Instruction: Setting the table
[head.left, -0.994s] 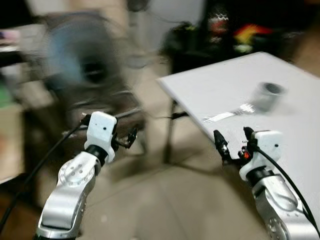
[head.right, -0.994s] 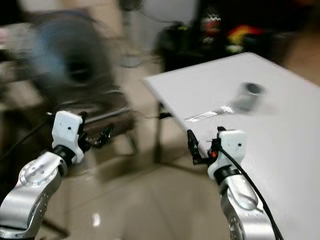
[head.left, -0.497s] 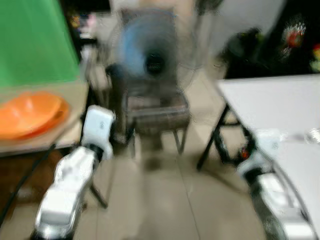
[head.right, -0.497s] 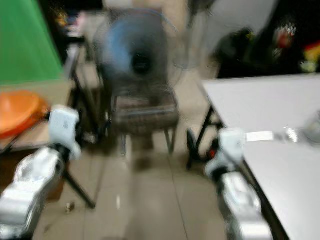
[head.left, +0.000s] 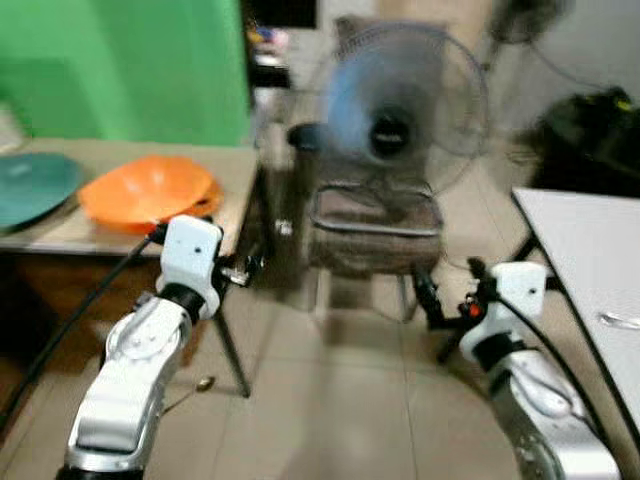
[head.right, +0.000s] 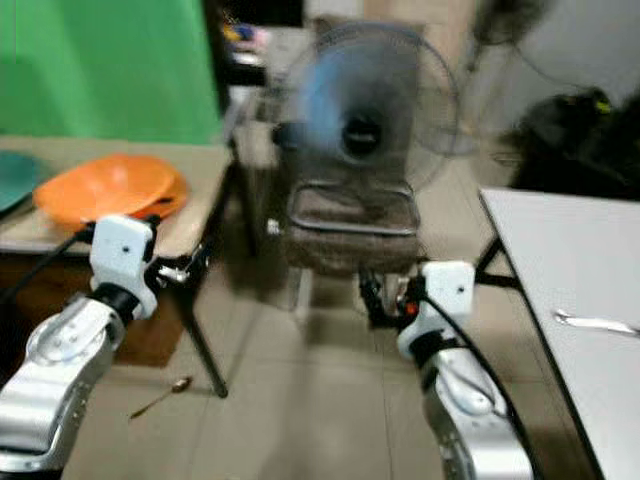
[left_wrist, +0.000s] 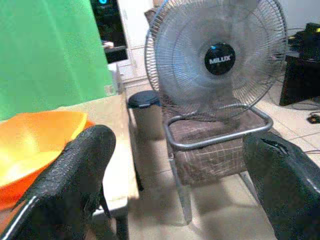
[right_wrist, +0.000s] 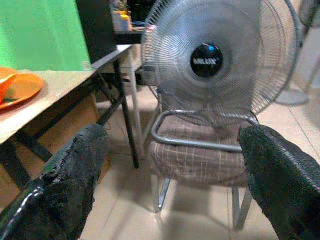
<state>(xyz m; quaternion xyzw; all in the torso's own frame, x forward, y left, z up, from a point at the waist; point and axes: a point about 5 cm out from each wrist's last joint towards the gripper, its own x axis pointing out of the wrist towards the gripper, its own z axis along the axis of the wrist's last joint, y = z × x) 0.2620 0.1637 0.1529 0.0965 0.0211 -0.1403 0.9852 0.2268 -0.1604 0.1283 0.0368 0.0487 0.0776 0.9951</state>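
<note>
The orange bowl (head.left: 150, 190) sits on the wooden side table (head.left: 230, 175) ahead and to my left, so my left gripper (head.left: 243, 270) is the nearer one; it hangs well above the table's height, short of its edge, fingers spread wide and empty. My right gripper (head.left: 445, 298) is likewise open with nothing in it, aimed at the fan (right_wrist: 220, 60) on the chair (right_wrist: 200, 155). The left wrist view brings the bowl's rim close; the head view adds what may be a teal plate (head.left: 30, 185) beside it, blurred, and cutlery (head.right: 595, 322) on the white table (head.right: 560, 250).
</note>
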